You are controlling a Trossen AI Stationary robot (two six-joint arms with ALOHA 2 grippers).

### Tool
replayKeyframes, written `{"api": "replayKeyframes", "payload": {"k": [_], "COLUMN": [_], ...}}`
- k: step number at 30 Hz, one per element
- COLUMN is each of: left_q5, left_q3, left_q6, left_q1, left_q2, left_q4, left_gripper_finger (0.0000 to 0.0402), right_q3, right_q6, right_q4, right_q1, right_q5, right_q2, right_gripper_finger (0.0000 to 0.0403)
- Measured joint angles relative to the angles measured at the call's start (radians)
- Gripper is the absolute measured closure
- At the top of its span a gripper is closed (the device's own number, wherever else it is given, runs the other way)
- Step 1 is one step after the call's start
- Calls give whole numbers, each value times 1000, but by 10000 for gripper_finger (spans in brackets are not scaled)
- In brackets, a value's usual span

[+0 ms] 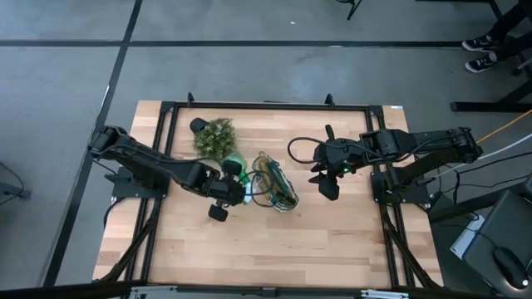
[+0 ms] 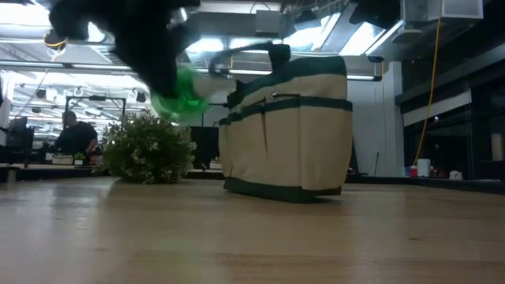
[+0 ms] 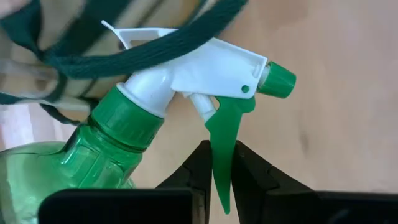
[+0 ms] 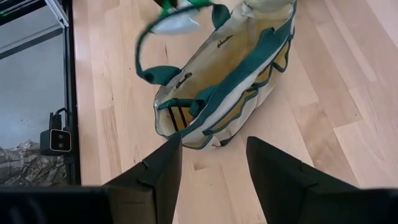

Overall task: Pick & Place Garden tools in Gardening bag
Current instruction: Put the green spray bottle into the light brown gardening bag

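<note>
A green spray bottle (image 3: pixel 81 168) is held by the left gripper (image 3: pixel 221 180), whose fingers are closed on the bottle's green trigger. In the left wrist view, the bottle's long axis is seen to run from its translucent green body through a green collar to the white spray head, with the green nozzle tip (image 3: pixel 278 79) pointing away from the body; a dark green bag handle (image 3: pixel 143 53) is draped across the head. This detail is lost in the low view, where the bottle appears only as a green blur raised above the table beside the gardening bag (image 2: pixel 288 130). In the high view, the bottle (image 1: pixel 236 169) is placed between the potted plant (image 1: pixel 214 137) and the bag (image 1: pixel 278 184), just beside the bag's rim. The bag is shown standing upright on the wooden table (image 1: pixel 332 241), its mouth open. Further right, the right gripper (image 1: pixel 327 178) is held above the table near the bag, its fingers (image 4: pixel 158 171) spread apart and empty; the bag's beige interior is revealed by the right wrist view.
</note>
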Motion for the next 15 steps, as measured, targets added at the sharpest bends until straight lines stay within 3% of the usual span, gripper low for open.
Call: {"api": "replayKeyframes", "payload": {"k": [10,15], "left_q5": [-1,110], "left_q3": [110,129], "left_q6": [-338,-510], "left_q1": [-72,-96], "left_q2": [-53,-55], "left_q4": [-76,-146], "left_gripper_finger": [370,369], "right_q3": [0,0], "right_q6": [0,0], "right_q4": [0,0], "right_q1": [0,0], "right_q5": [0,0], "right_q2": [0,0], "right_gripper_finger": [222,222]}}
